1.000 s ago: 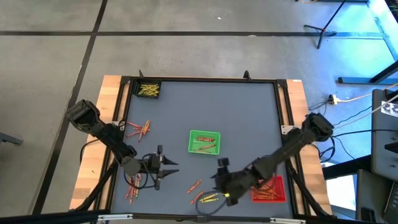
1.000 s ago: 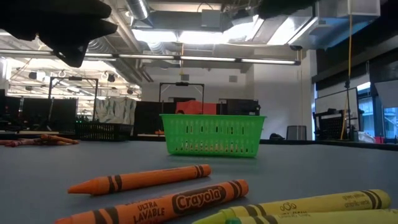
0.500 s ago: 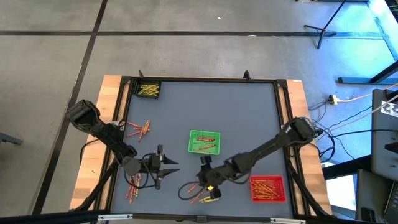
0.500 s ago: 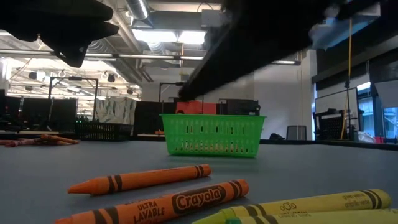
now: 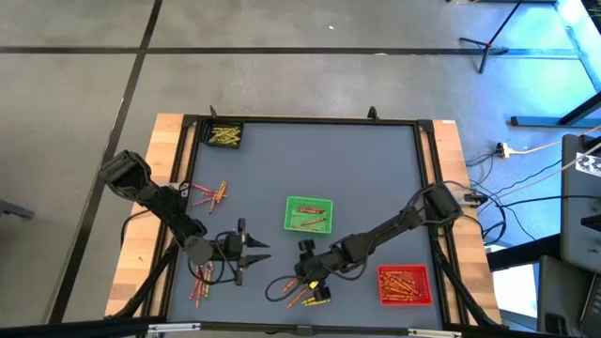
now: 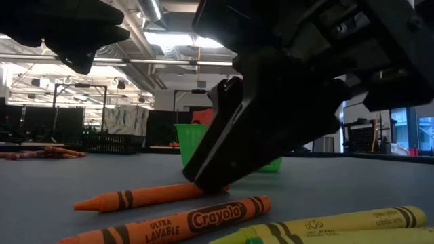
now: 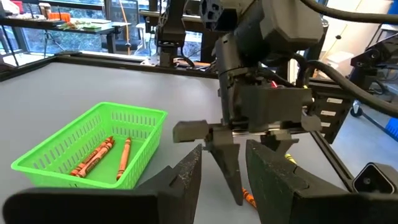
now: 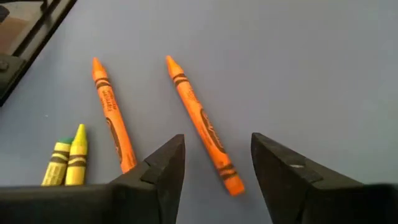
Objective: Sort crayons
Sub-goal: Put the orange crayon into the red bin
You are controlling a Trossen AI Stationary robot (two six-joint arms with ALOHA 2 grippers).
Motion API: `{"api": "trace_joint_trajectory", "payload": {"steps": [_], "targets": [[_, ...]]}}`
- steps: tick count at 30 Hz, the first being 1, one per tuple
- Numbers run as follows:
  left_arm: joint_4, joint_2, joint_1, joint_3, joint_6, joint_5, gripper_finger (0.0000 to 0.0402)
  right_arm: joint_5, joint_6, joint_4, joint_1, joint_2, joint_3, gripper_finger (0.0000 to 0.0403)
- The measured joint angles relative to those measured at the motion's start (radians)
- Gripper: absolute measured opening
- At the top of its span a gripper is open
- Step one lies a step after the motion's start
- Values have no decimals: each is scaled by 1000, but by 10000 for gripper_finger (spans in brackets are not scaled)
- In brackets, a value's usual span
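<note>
Orange crayons (image 8: 202, 126) are seen lying loose on the grey bench (image 5: 376, 178) directly under the right tool (image 8: 214, 168), whose fingers (image 8: 163, 163) are spread apart either side of one of them without touching it, while a second orange crayon (image 8: 111, 118) and a yellow and green pair (image 8: 67, 163) lie just beside that tool. Off to the far side of the right tool, the left tool (image 7: 221, 174) is held above the bench with its fingers partly apart and nothing between them, a green tray (image 7: 56, 168) with three orange crayons in it being seen ahead of it.
</note>
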Motion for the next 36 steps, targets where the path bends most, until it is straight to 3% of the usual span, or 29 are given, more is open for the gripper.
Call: {"api": "trace_joint_trajectory", "payload": {"steps": [16,27,36], "targets": [[-1,0,0,0,-1,2,110,7,-39,2,0,19,2,12],[2,0,0,0,-1,5,110,21,18,-84,18,-52,1,23],[8,0,0,0,-8,5,110,26,140,-364,103,-213,48,23]]}}
